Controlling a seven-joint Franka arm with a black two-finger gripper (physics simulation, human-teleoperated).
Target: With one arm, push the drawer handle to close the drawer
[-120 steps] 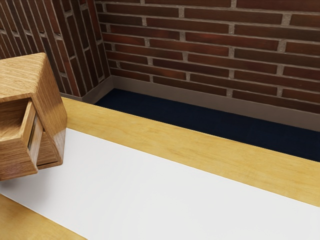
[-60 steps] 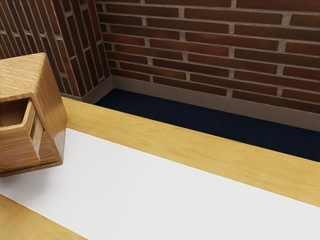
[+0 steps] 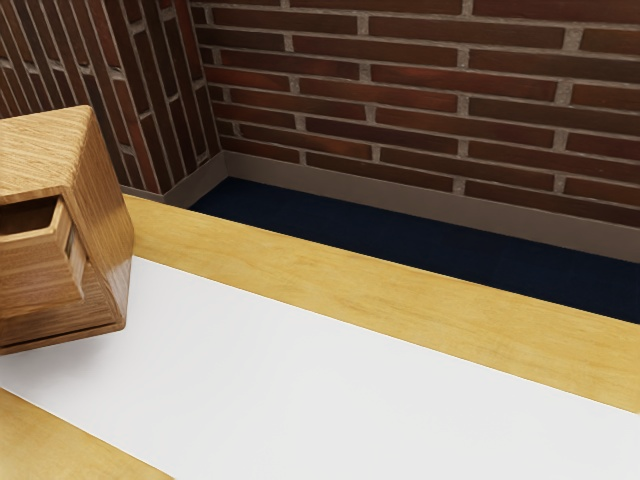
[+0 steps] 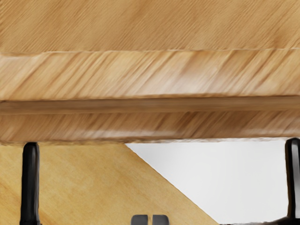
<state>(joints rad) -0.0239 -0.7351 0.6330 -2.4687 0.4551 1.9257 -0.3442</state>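
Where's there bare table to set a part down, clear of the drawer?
Exterior view: white strip, from beside the cabinet to the view's right edge; also the wood band between strip and dark floor. Crowded: the drawer front, with its black handle and my gripper close by.

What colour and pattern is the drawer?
The drawer is brown with streaky wood grain, clearest in the wrist view.
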